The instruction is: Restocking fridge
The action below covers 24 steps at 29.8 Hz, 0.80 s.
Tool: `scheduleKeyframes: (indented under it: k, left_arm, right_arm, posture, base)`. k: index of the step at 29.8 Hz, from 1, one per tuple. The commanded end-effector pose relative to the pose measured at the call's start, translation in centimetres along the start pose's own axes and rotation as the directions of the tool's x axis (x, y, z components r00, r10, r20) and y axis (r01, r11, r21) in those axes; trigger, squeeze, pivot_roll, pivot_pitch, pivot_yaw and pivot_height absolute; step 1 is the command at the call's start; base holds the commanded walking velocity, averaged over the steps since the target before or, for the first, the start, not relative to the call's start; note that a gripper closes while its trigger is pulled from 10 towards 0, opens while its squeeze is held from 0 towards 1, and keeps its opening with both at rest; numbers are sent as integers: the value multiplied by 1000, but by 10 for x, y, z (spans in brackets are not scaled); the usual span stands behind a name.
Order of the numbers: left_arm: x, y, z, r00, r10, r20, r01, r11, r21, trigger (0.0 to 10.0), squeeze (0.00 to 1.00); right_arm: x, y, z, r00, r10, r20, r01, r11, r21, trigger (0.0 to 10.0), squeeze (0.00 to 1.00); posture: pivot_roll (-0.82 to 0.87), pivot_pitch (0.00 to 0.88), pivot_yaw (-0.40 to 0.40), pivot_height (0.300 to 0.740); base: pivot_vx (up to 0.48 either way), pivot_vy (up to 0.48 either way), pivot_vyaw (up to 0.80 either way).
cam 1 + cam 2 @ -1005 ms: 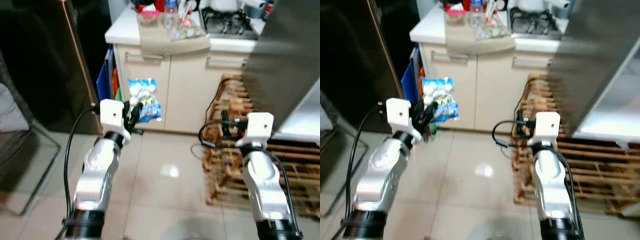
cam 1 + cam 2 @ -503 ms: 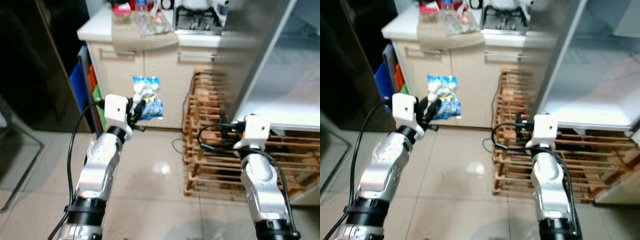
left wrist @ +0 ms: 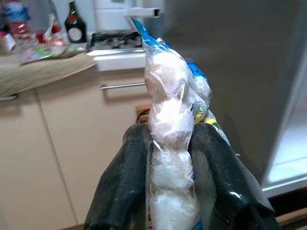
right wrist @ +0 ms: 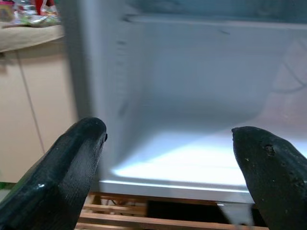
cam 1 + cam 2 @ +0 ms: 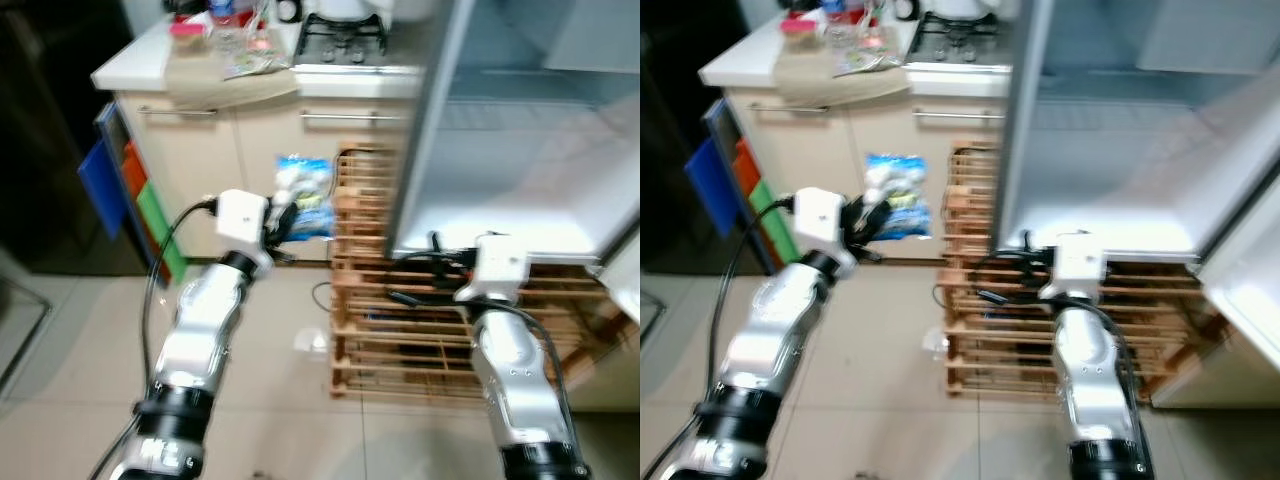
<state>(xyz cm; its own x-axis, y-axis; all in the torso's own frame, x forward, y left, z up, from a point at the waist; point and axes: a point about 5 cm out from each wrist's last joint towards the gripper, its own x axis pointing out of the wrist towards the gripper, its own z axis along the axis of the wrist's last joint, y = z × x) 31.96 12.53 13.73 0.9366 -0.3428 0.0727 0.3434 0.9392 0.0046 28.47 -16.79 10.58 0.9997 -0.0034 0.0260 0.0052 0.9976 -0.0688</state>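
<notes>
The left gripper [image 3: 168, 191] is clenched on a bag [image 5: 303, 200] of white food, held up in front of the bench [image 5: 200, 80]. The right gripper [image 4: 168, 177] is spread wide and holds nothing. The fridge [image 5: 1110, 200] stands open. Next, I think, the bag must go onto its bright shelf [image 4: 192, 165].

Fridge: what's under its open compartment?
A wooden slatted rack sits under the fridge, with a black cable trailing over it. The right gripper covers part of the rack.

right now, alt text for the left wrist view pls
The left gripper pinches a clear bag of white food upright between its two black fingers. Behind stand a beige cabinet, a cluttered counter and the grey fridge wall.
</notes>
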Motion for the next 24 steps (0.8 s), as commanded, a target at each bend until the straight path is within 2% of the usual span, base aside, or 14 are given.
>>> scheduleKeyframes:
  k: [1, 5, 15, 20, 24]
  left_arm:
    - [4, -15, 12, 995, -77, 62, 77, 997, 8, 10000, 0]
    - [2, -23, 20, 984, -136, 114, 135, 991, 12, 10000, 0]
    - [1, -24, 27, 978, -153, 140, 150, 988, 30, 10000, 0]
    - [13, -32, 23, 978, -181, 100, 175, 982, 65, 10000, 0]
    - [15, -32, 26, 976, -189, 109, 184, 982, 49, 10000, 0]
  right_arm:
    - [-1, -7, 0, 1000, -21, 3, 21, 1000, -9, 10000, 0]
    - [-2, -9, 0, 1000, -26, 4, 26, 1000, -6, 10000, 0]
    - [-3, -8, 1, 1000, -14, 16, 14, 1000, -21, 10000, 0]
    - [-2, -7, 0, 1000, -8, 16, 9, 1000, -16, 10000, 0]
    - [-2, -5, -2, 1000, 8, -1, -8, 999, -40, 10000, 0]
  posture:
    - [-102, 0, 65, 740]
    - [-105, 0, 66, 740]
    - [-104, 0, 62, 740]
    - [-106, 0, 60, 740]
    - [-114, 0, 67, 740]
  base:
    - [240, -412, 0]
    - [271, -393, 0]
    - [42, 0, 0]
    - [0, 0, 0]
    - [0, 0, 0]
